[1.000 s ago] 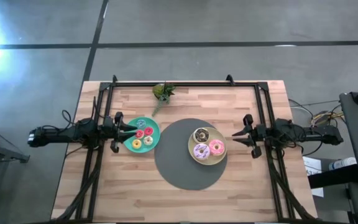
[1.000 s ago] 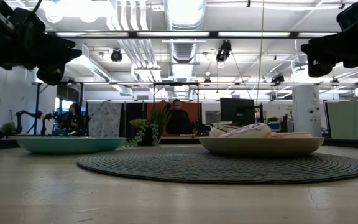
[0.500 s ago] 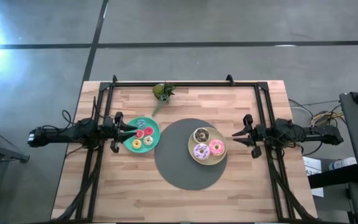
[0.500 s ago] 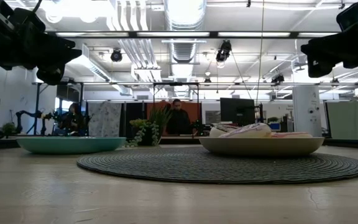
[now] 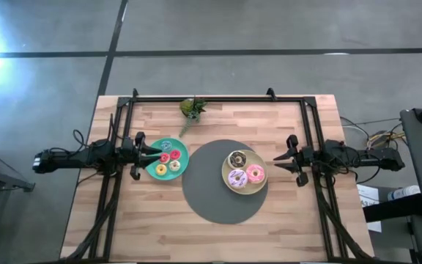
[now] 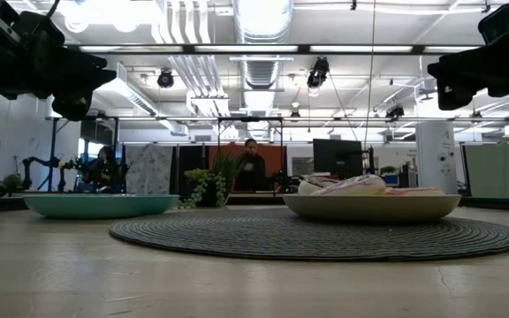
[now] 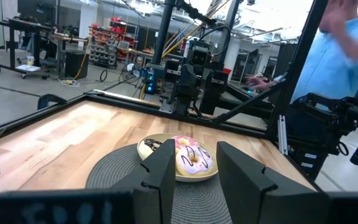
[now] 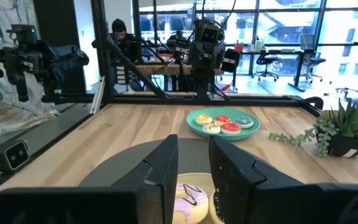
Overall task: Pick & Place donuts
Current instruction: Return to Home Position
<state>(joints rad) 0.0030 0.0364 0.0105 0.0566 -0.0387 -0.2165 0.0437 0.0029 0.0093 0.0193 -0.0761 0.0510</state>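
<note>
The left gripper [image 5: 151,152] hangs raised above the light wooden tabletop [image 5: 123,213], over the left edge of the round teal plate [image 5: 182,163]. Its two dark fingers stand a little apart, with a narrow gap between them. It holds nothing and touches nothing.

The right gripper [image 5: 279,163] hangs at about the same height on the other side, just beside the right edge of the round pale-yellow plate [image 5: 245,190]. Its fingers are likewise parted by a narrow gap, and it too is empty and touches nothing.

The teal plate sits on the bare wood, touching the left edge of the round dark grey woven mat [image 5: 211,198]. It carries five tiny ring donuts: the tiny blue-iced donut [image 5: 167,145] at the far side, the two tiny red-pink donuts [image 5: 175,155] in the middle, and the tiny yellow and tiny white donuts [image 5: 160,169] at the near side.

The pale-yellow plate rests on the right part of the mat and holds three larger ring donuts, close together: the brown-and-white donut [image 5: 237,158], the lilac-iced donut [image 5: 237,177] and the pink-iced donut [image 5: 255,173].

A small green potted plant [image 5: 191,108] stands at the far edge of the tabletop, well apart from both grippers.
</note>
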